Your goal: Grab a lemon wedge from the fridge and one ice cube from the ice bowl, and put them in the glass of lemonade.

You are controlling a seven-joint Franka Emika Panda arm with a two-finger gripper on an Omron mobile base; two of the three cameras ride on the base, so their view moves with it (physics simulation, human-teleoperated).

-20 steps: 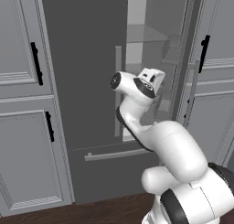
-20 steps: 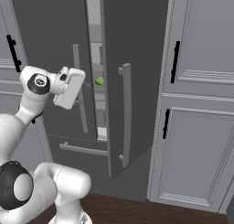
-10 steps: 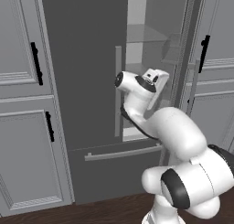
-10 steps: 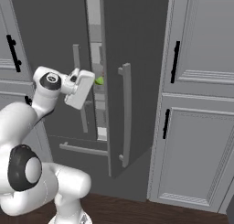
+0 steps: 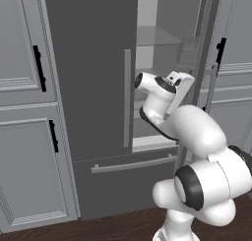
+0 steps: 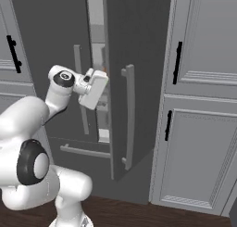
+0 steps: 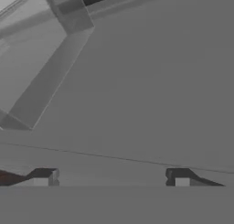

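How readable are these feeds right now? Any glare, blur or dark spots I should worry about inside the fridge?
Left base view: flat, even light, no glare; the fridge interior reads pale, its glass shelves faint. Right base view: the door gap is narrow and partly hidden by the hand. Hand view: soft, low-contrast grey; the open gripper has nothing between its tips.

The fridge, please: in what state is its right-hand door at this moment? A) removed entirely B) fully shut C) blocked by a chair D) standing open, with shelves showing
D: the fridge has its right door swung out, and glass shelves show in the gap.
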